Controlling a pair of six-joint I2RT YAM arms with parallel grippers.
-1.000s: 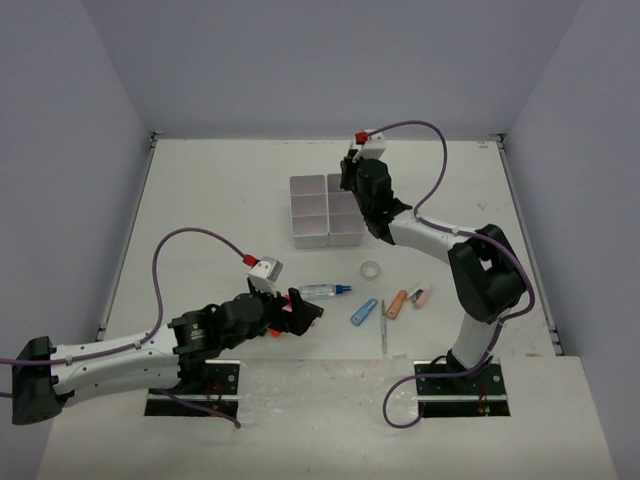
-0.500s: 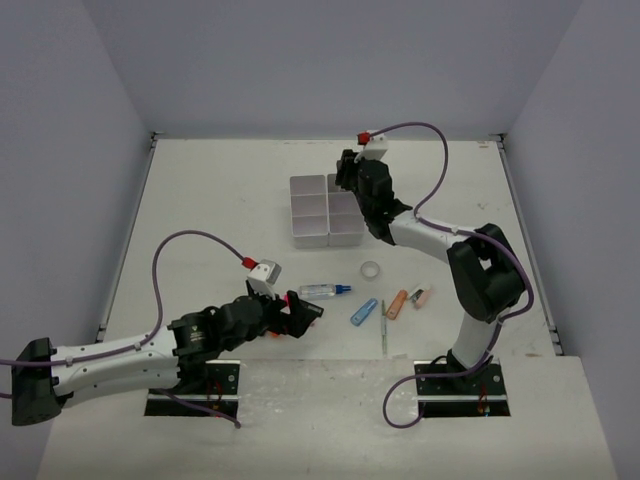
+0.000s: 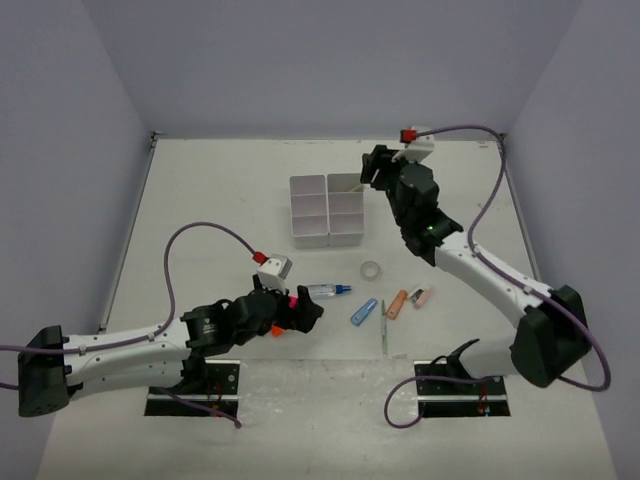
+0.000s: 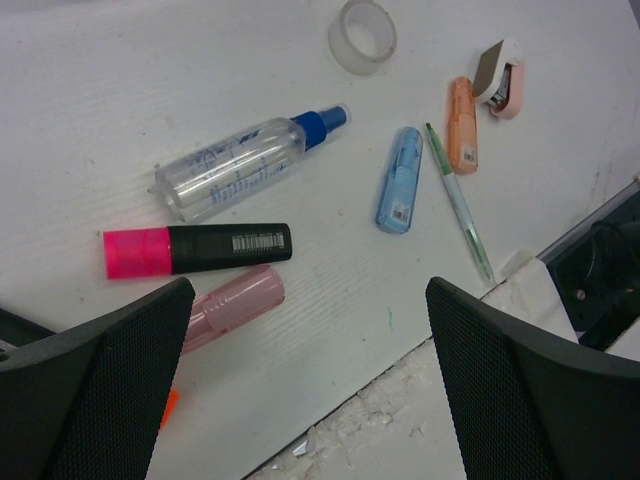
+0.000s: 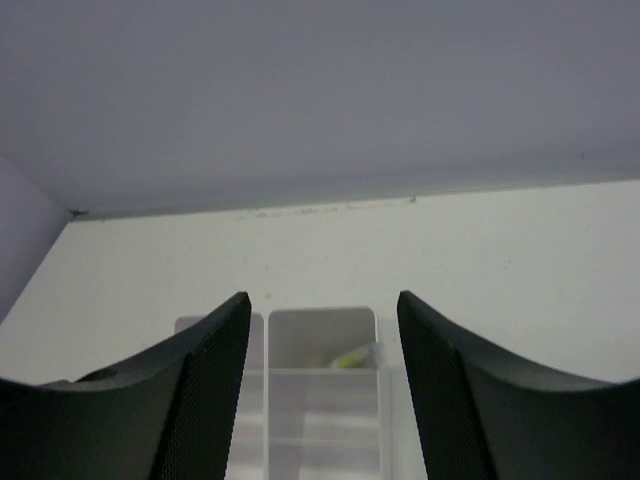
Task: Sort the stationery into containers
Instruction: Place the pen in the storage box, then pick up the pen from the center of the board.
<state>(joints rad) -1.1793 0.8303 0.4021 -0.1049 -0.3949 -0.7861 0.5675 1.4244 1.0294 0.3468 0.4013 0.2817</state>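
The stationery lies scattered on the white table on the near side of the organiser tray, pale grey walls behind and beside, my left gripper spread wide and empty over it, my right gripper parted and empty by the tray's far-right corner.

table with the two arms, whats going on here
Two robot arms are sorting stationery into a white tray. The right tool hangs open and empty near the tray's far end, where a yellowish item lies in one compartment. The left tool is wide open, low over a pink-ended marker and a pink tube, holding nothing. A bottle, a tape ring and a thin pen are not yet sorted.
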